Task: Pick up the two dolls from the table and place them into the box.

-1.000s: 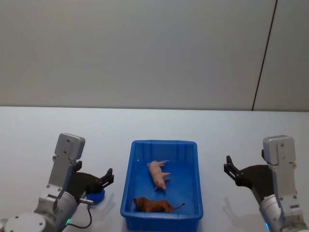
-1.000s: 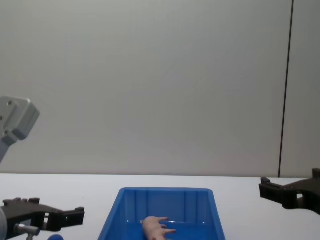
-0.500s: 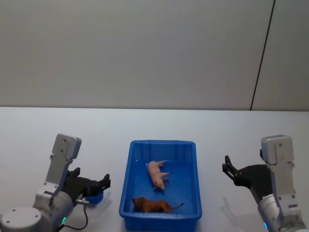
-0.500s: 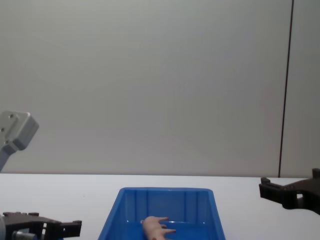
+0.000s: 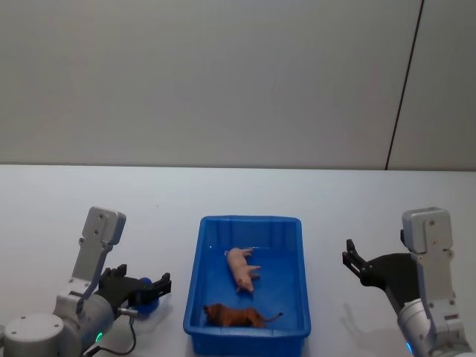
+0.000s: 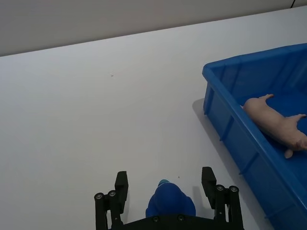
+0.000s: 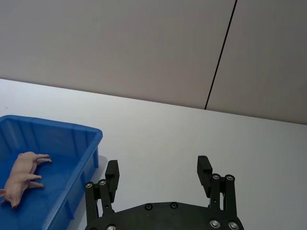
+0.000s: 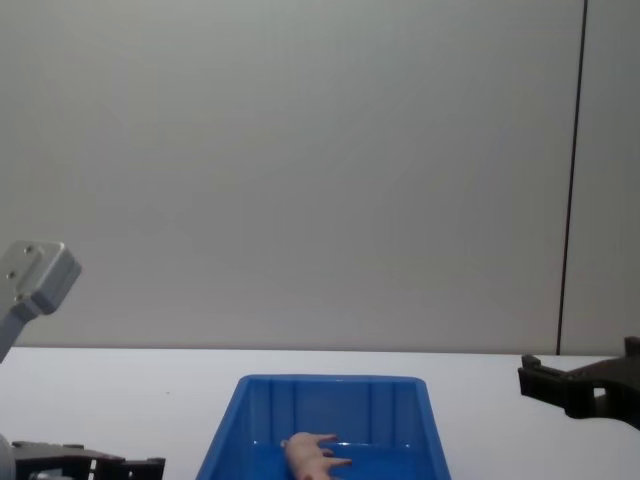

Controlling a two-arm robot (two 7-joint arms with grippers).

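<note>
I think the job is not done yet — two dolls are in the box (image 5: 199,256), but the table (image 5: 245,193) still has a small blue thing on it. All that is left for me, I'd guess, is to grip the blue thing with my left gripper and put it in the box, and to take care not to bump the box rim on the way.

The blue box sits in the middle of the table, right in front of me. The pink doll (image 5: 242,268) lies on its side near the middle of the box floor, with its legs sticking out toward 3 o'clock. The brown doll (image 5: 236,317) lies at about 6 o'clock from the pink one, close to the near wall of the box, with its thin tail pointing to 3 o'clock. The two are near each other but not touching.

My left gripper (image 5: 148,288) is low over the table at 9 o'clock from the box, apart from its wall. Its fingers are spread wide and hold nothing. A small blue thing (image 6: 169,201) sits between the two fingers, at their base — I can't tell what it is.

My right gripper (image 5: 355,262) hangs at 3 o'clock from the box, well apart from it. Its fingers are spread wide too, with nothing in them.
</note>
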